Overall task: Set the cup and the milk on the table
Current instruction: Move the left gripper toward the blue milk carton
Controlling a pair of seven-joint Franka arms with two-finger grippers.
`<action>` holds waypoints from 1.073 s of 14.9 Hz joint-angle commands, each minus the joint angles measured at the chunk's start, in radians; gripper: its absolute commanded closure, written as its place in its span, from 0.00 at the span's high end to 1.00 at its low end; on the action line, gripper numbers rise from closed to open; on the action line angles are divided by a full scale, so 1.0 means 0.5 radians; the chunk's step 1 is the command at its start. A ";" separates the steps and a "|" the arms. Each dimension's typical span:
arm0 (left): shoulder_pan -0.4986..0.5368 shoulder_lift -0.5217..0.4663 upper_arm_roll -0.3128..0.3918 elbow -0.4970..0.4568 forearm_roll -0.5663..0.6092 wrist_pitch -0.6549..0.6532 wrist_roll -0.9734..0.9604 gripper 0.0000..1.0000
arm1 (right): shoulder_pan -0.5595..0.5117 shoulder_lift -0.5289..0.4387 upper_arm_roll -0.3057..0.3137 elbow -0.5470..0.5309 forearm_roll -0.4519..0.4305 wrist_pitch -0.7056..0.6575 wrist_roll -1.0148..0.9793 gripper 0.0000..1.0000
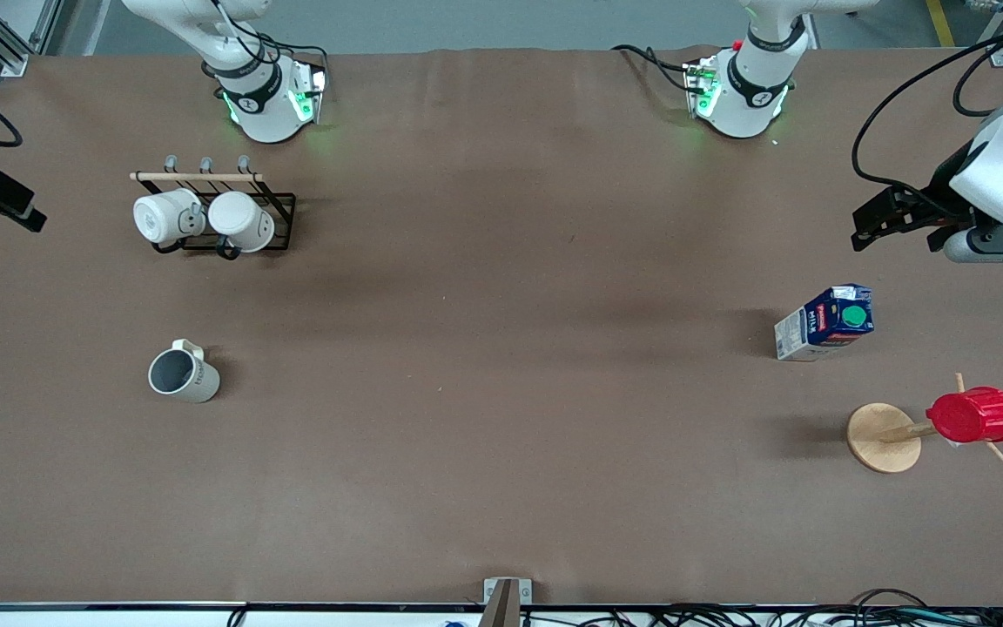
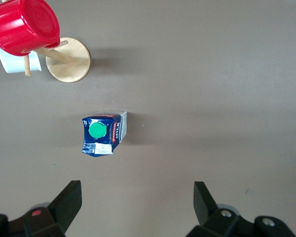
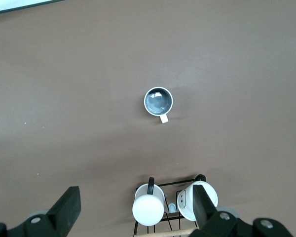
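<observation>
Cup point(image 1: 183, 375) and milk point(image 1: 825, 323) upright on table point(image 1: 501, 435), grey interior top-down from right wrist.

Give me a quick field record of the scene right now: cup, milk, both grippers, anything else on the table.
cup: upright on the table, toward the right arm's end, free
milk: upright on the table, toward the left arm's end, free
left gripper: open, empty, above the table near the milk
right gripper: open, empty, above the mug rack
white mugs: two, on the rack
red cup: on a wooden stand, nearer the front camera than the milk
</observation>
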 commanded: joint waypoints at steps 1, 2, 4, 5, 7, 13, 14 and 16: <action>0.009 0.022 -0.006 0.045 -0.031 -0.036 0.030 1.00 | -0.039 0.011 0.037 0.029 -0.013 -0.022 -0.026 1.00; 0.006 0.037 -0.006 0.058 -0.031 -0.036 0.030 1.00 | -0.039 0.011 0.037 0.029 -0.013 -0.022 -0.026 1.00; 0.015 0.037 -0.006 0.058 -0.031 -0.036 0.030 1.00 | -0.039 0.008 0.043 0.026 -0.013 -0.059 -0.020 1.00; 0.015 0.040 -0.006 0.058 -0.031 -0.036 0.030 1.00 | -0.033 0.011 0.043 0.029 -0.013 -0.059 -0.017 1.00; 0.018 0.040 -0.003 0.058 -0.031 -0.030 0.030 1.00 | -0.033 0.008 0.046 0.026 -0.013 -0.062 0.002 1.00; 0.042 0.132 0.013 0.042 -0.007 0.133 0.079 1.00 | -0.033 0.008 0.040 0.014 -0.013 -0.120 -0.020 1.00; 0.073 0.193 0.016 0.045 -0.001 0.169 0.089 1.00 | -0.033 0.008 0.040 0.014 -0.013 -0.133 -0.020 1.00; 0.125 0.276 0.013 0.033 0.000 0.258 0.092 1.00 | -0.033 0.008 0.043 0.014 -0.013 -0.124 -0.023 1.00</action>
